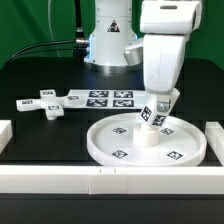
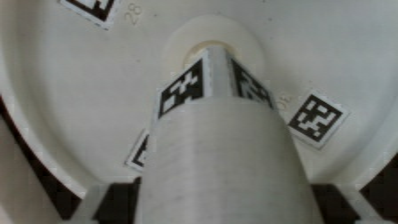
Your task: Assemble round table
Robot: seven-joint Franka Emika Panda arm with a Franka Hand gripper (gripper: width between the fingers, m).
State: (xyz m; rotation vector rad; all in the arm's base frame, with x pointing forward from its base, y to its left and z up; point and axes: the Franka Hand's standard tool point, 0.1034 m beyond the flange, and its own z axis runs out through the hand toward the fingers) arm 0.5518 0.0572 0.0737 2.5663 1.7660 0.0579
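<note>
The large rimmed round disc [image 1: 148,143] lies flat on the black table at the front, tags on its floor. The short cylinder leg [image 1: 150,125] stands on the disc's middle, leaning a little. My gripper [image 1: 156,116] is shut on the leg's upper part from above. In the wrist view the leg [image 2: 217,120] runs out from between my two black fingers [image 2: 118,200], down onto the disc [image 2: 71,90]. The flat cross-shaped piece [image 1: 46,103] lies on the table at the exterior view's left, apart from the disc.
The marker board [image 1: 110,98] lies behind the disc near the robot base. Long white border rails run along the front [image 1: 100,180] and stand at both sides [image 1: 4,133]. A green backdrop is behind.
</note>
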